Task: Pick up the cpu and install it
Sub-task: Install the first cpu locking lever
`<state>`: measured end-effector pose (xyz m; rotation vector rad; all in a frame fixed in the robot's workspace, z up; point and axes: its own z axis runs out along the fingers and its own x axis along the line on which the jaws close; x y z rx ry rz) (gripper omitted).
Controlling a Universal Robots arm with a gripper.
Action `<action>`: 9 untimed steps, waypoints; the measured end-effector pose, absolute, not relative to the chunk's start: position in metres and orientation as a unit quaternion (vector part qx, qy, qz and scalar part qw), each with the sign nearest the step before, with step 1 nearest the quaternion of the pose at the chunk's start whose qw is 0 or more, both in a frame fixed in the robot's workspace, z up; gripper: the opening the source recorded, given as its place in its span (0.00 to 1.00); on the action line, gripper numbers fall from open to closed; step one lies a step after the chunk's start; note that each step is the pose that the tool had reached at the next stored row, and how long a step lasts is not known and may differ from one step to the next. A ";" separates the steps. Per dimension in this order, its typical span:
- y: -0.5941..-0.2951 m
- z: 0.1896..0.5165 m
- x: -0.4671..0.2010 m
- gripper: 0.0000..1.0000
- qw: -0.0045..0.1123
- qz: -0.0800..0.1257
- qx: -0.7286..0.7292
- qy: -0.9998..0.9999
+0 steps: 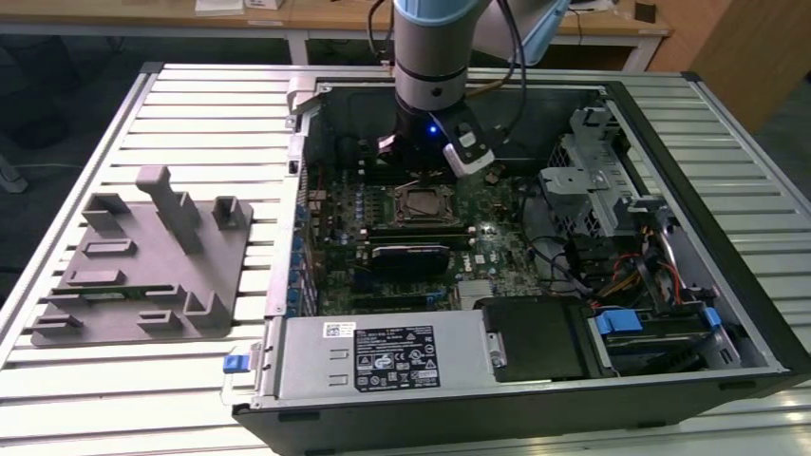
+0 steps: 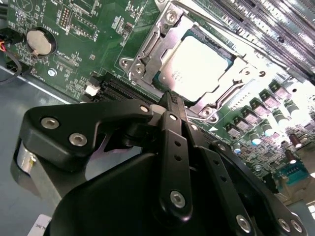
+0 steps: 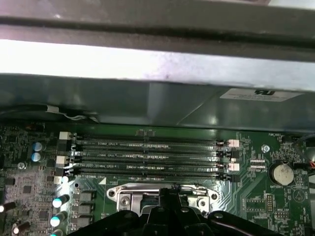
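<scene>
The cpu (image 2: 197,66), a shiny silver square, lies flat inside the black socket frame (image 2: 147,49) on the green motherboard (image 2: 74,19), with the metal bracket around it. My gripper (image 2: 169,98) hangs just above the socket's far edge, fingers shut together with nothing between them. In the exterior view the gripper (image 1: 423,160) is inside the open computer case, just behind the socket (image 1: 419,202). The first wrist view shows the gripper (image 3: 167,199) over the socket frame (image 3: 123,194).
A grey plastic tray (image 1: 140,256) with upright posts sits on the slatted table at the exterior view's left. The case holds a power supply (image 1: 380,356), drive bays (image 1: 595,180) and cables. Memory slots (image 3: 147,157) and a coin battery (image 3: 283,172) flank the socket.
</scene>
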<state>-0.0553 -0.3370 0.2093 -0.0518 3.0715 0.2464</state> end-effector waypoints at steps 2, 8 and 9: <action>-0.336 0.209 -0.055 0.11 0.030 0.079 -0.017 0.996; -0.334 0.209 -0.055 0.11 0.030 0.079 -0.017 0.996; -0.334 0.209 -0.055 0.11 0.030 0.079 -0.017 0.996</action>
